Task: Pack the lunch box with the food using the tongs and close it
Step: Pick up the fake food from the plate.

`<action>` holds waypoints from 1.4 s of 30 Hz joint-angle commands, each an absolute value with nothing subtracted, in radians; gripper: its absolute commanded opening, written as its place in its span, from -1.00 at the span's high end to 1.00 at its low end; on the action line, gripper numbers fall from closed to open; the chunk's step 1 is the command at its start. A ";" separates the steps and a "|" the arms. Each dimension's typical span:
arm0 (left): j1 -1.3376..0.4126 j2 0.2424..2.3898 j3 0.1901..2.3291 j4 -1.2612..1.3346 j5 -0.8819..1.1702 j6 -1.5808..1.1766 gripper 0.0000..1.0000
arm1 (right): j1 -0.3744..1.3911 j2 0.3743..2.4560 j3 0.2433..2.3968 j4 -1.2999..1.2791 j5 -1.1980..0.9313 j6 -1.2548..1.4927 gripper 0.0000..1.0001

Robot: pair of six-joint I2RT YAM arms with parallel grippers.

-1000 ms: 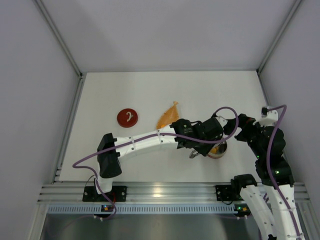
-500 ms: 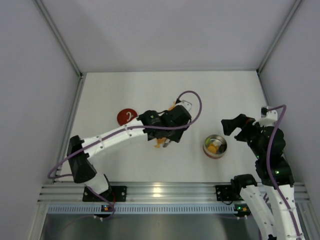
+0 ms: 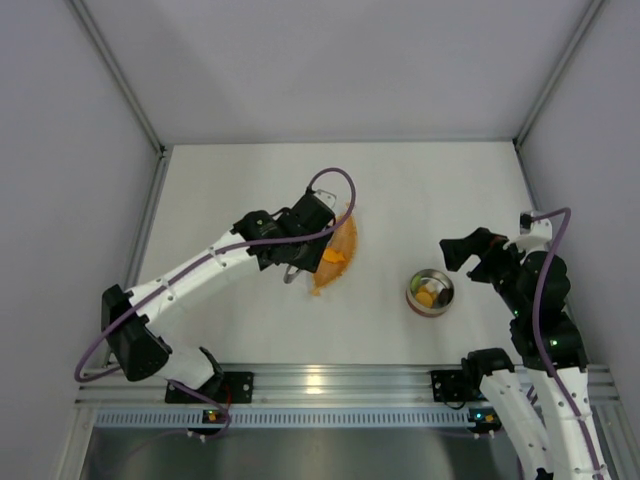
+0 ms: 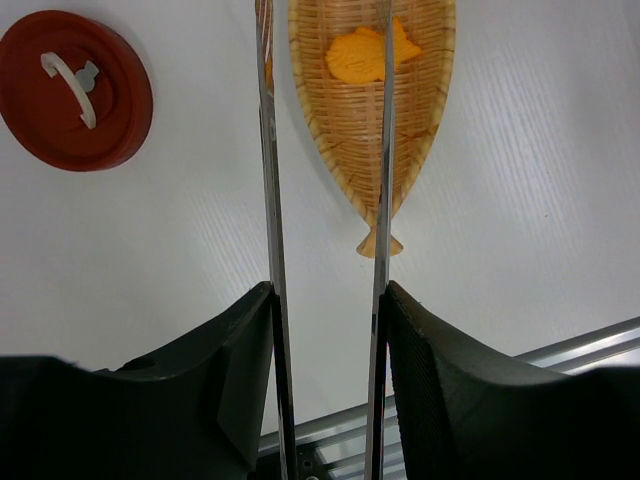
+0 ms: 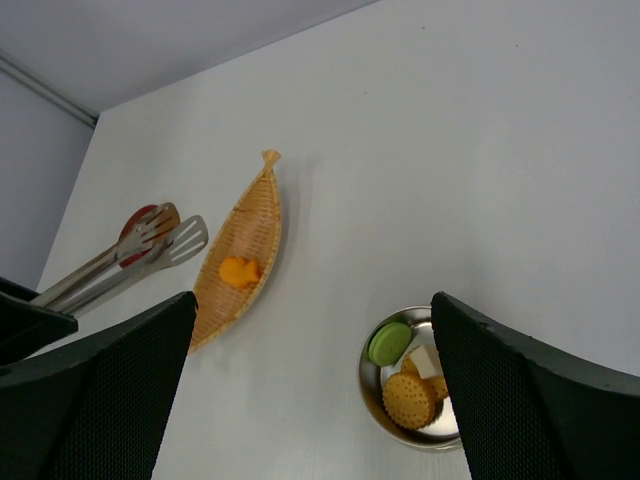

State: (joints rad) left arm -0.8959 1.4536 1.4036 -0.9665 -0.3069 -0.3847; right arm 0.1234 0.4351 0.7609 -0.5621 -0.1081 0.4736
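Observation:
My left gripper [image 4: 328,295] is shut on the tongs [image 4: 272,200], one finger pressing each silver arm; the arms stand apart with nothing between them. The spatula tips of the tongs [image 5: 160,245] hover over the orange tray [image 5: 240,255]. One orange fish-shaped piece of food [image 4: 365,55] lies in the tray. The steel lunch box [image 3: 430,290] stands open, with a green piece [image 5: 389,342], a yellow round biscuit [image 5: 410,400] and a white bit in it. My right gripper [image 5: 315,390] hangs open above and beside the lunch box, with nothing in it.
The left arm [image 3: 200,270] stretches diagonally across the table's left half and hides the lid in the top view. An aluminium rail [image 3: 320,385] runs along the near edge. Grey walls close in the back and both sides.
The left arm has swung left with the tongs, from over the lunch box to the orange tray. The tongs' arms have spread a little. The right arm has stayed put.

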 commanded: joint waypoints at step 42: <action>-0.859 1.606 1.430 -0.930 -0.233 -0.074 -0.07 | 0.112 0.449 0.788 -0.526 -0.126 0.472 -0.99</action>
State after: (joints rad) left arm -0.8631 1.6154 1.3861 -0.9436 -0.2272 -0.0776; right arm 0.1234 0.4419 0.7605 -0.5613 -0.1329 0.4812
